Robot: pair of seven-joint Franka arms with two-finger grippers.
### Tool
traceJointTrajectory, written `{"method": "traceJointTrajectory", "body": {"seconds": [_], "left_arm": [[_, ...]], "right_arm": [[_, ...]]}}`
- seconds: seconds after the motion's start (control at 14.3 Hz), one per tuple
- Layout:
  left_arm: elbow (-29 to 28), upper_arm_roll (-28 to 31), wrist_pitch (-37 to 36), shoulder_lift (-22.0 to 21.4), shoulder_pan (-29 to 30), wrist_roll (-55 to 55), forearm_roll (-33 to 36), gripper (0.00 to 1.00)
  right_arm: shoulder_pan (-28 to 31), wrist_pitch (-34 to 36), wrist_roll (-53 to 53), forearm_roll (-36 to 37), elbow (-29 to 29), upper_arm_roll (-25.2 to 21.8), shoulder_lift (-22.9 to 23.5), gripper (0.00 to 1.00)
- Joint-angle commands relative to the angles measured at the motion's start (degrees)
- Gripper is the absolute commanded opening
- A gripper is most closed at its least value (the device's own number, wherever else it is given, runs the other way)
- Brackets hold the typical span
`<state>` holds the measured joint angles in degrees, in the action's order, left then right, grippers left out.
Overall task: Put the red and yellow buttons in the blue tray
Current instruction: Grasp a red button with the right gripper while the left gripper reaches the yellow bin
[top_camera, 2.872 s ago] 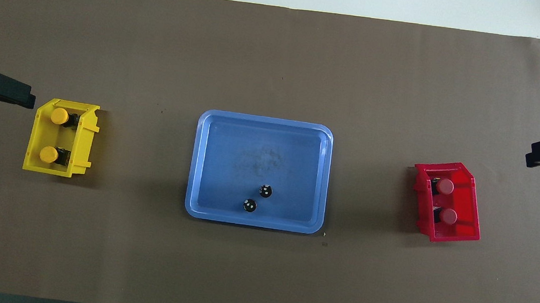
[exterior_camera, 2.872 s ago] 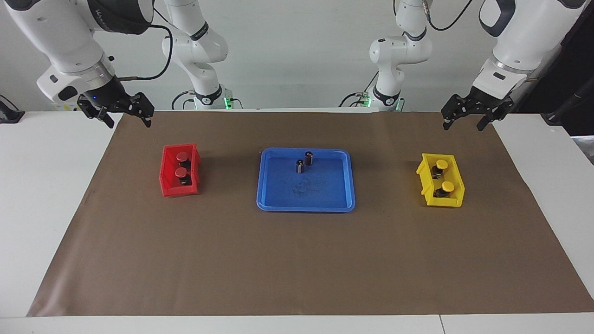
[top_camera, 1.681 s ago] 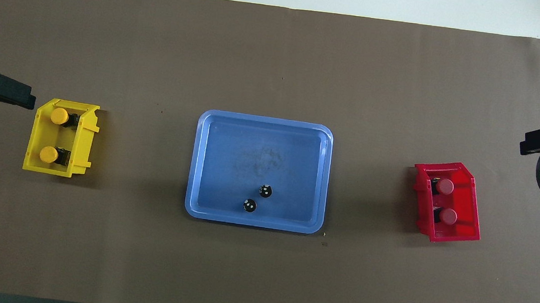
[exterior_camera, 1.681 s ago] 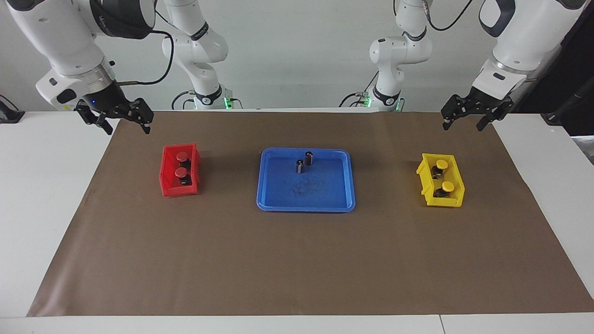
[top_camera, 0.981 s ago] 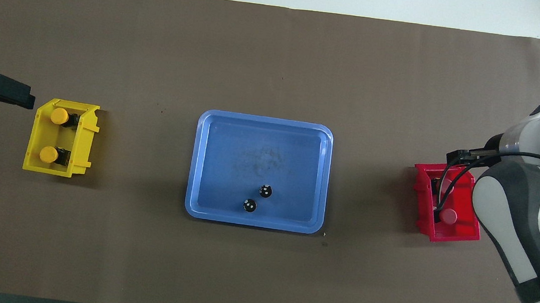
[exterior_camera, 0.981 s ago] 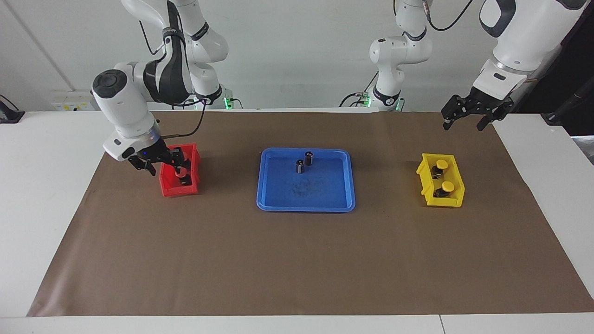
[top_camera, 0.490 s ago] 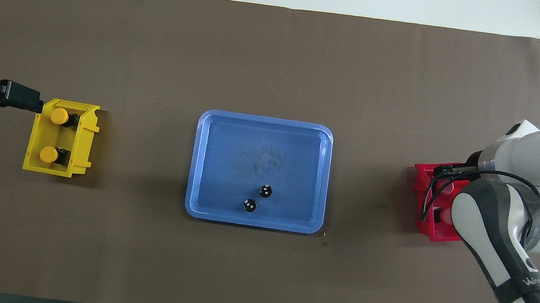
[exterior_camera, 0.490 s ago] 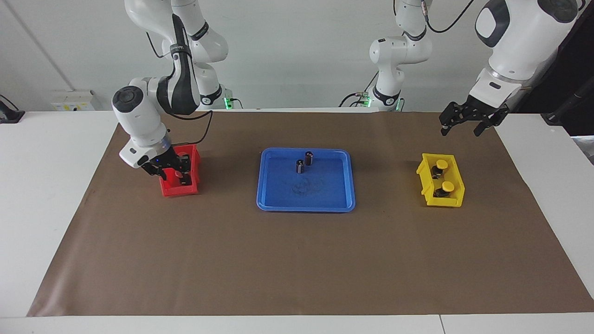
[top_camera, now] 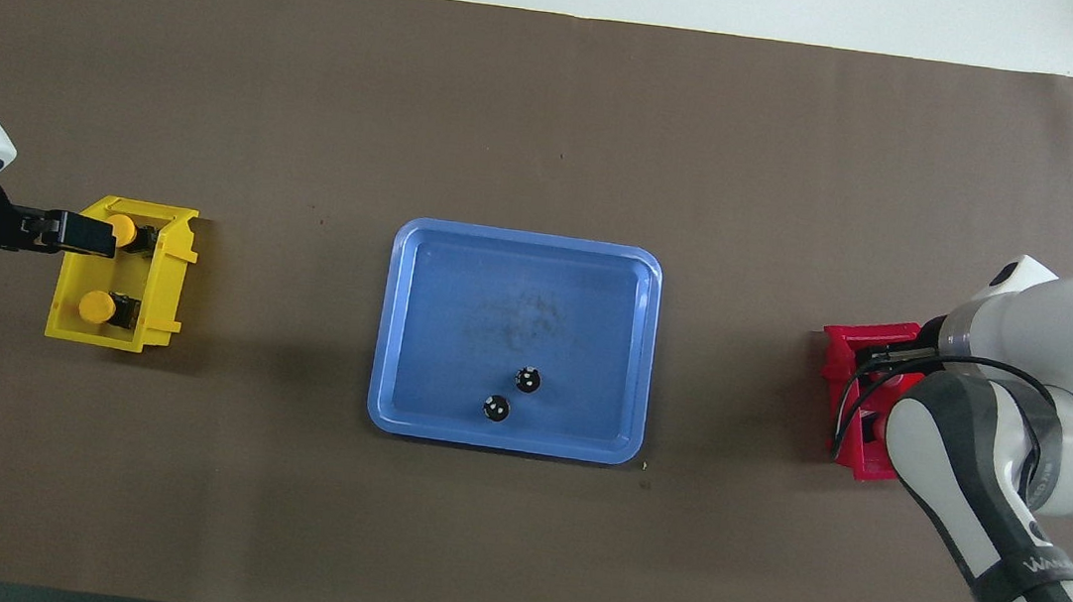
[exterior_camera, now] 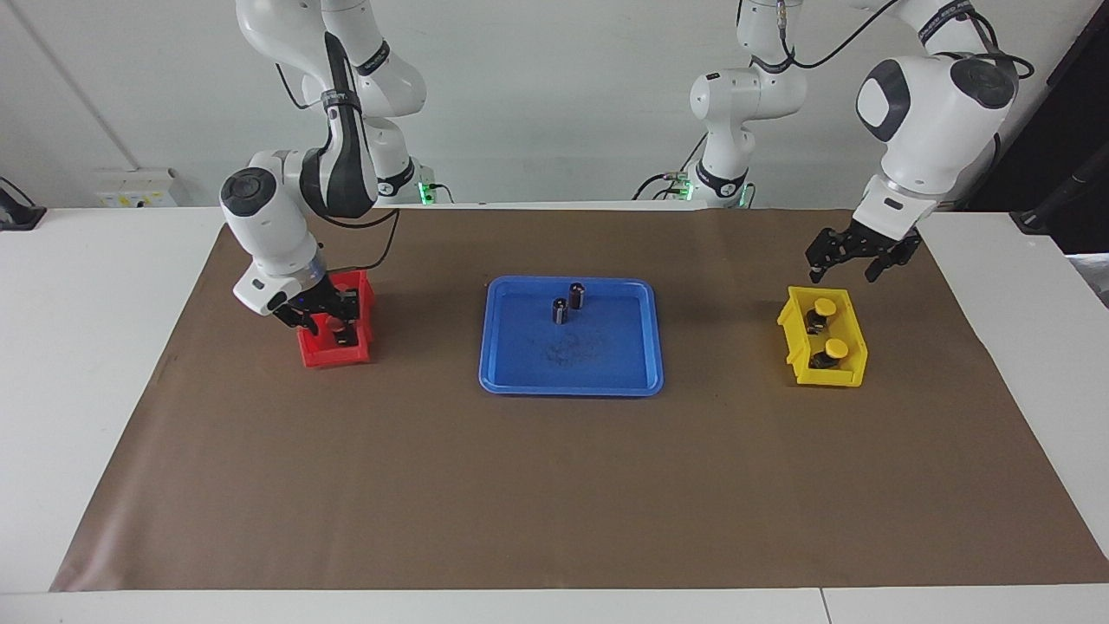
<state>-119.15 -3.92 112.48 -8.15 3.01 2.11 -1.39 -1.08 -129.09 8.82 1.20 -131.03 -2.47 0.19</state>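
Reaching into the red bin (exterior_camera: 359, 290) is being done by the right gripper (exterior_camera: 327, 322), which is sitting low between the walls. Whether a red button is being pinched cannot be told, since both red buttons are being hidden beneath it. A straight upward lift is being called for, so that the walls are not being snagged and the bin is not being dragged. The left gripper (exterior_camera: 845, 264) is being held, fingers spread, over the yellow bin (exterior_camera: 853, 368), above two yellow buttons (exterior_camera: 824, 307). Between the two grippers, well apart from each, the tray (exterior_camera: 572, 387) is lying on the bench (exterior_camera: 87, 347). Open room is being left in it away from two dark cylinders (exterior_camera: 577, 295) near its robot-side rim.
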Motion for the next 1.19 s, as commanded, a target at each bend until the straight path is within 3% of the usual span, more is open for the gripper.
{"method": "traceJointTrajectory", "body": {"seconds": [0.0,0.28,0.63,0.77,0.91,1.12], "left_arm": [[-6.08,-0.03,5.71,-1.52,2.26,1.05,-0.46,0.91],[-8.02,0.05,8.54,1.82,2.27,0.61,-0.46,0.83],[-10.31,2.68,11.53,2.88,0.26,1.23,-0.46,0.78],[-10.57,4.18,11.44,2.97,-0.98,1.31,-0.46,0.78],[-10.93,4.45,11.62,3.06,-0.98,1.31,-0.37,0.78],[-12.59,4.45,13.63,3.23,-0.37,1.31,-0.46,0.77]], "right_arm": [[0.37,-1.17,1.64,-0.32,-2.3,0.27,-1.86,0.61],[0.2,-1.17,1.56,-0.32,-2.39,0.27,-1.86,0.55],[-1.12,-1.08,1.29,-0.32,-2.22,0.36,-1.86,0.22],[-1.99,-0.47,1.12,-0.32,-1.52,0.27,-1.77,0.16],[-2.35,3.99,1.29,-0.23,3.03,0.27,-0.63,0.16],[-2.44,17.42,1.64,0.73,16.37,0.27,2.87,0.16]]}}
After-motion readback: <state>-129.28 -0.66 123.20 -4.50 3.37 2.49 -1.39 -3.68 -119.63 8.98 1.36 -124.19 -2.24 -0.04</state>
